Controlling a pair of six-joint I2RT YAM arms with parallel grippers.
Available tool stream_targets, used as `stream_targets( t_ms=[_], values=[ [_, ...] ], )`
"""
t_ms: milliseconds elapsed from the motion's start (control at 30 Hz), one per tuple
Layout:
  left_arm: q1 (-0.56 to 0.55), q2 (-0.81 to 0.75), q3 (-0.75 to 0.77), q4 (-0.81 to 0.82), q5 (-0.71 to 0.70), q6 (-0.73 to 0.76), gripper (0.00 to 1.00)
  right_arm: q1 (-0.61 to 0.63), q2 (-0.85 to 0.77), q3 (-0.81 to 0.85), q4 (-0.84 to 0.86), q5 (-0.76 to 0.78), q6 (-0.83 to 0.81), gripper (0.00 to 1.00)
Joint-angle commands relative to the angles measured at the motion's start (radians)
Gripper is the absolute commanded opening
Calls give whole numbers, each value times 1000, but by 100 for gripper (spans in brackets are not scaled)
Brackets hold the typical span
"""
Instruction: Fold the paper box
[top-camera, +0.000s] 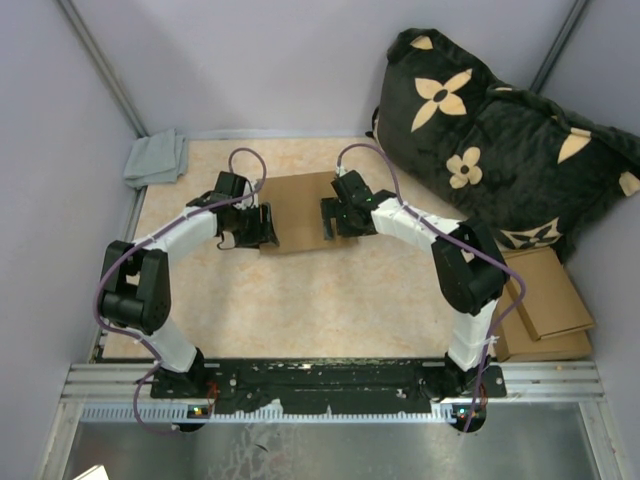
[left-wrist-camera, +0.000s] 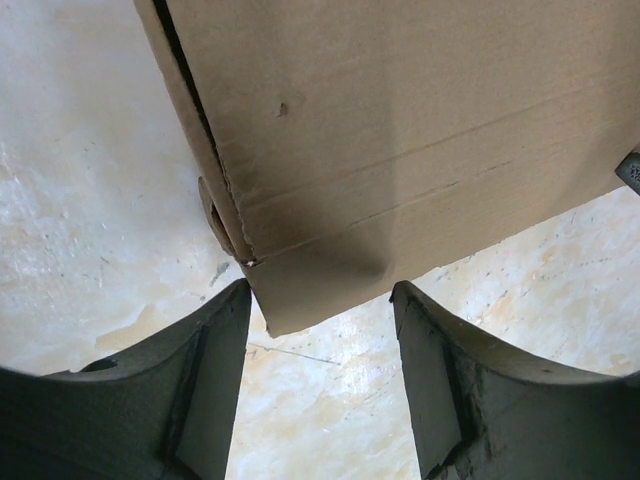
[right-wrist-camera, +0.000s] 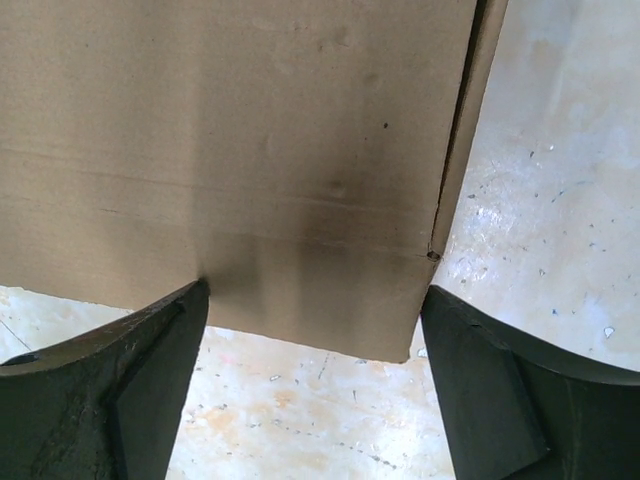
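Paper box (top-camera: 300, 205) on the table (top-camera: 330, 310), mid-width, toward the back edge. Left gripper (top-camera: 262, 228) at the box's left edge, right gripper (top-camera: 327, 217) at its right edge. Cloth (top-camera: 157, 158) in the back left corner. Cushion (top-camera: 500, 140) over the back right corner. Stacked cardboard pieces (top-camera: 545, 300) at the right edge, in front of the cushion.

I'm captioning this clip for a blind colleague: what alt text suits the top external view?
A brown paper box lies on the table, with the left tool at its left side and the right tool at its right side, both open. A black flowered cushion and stacked cardboard pieces lie to the right, and a grey cloth at far left.
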Motion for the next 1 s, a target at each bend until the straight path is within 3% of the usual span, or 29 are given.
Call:
stream_targets(
  t_ms=[0, 333, 967],
  values=[
    [-8, -21, 63, -65, 56, -8, 64, 1, -55, 57, -52, -34, 23, 85],
    [-8, -21, 152, -196, 74, -6, 61, 1, -53, 135, -168, -49, 41, 84],
    [-6, 19, 174, -251, 58, -2, 61, -1, 12, 277, -323, -102, 68, 84]
  ],
)
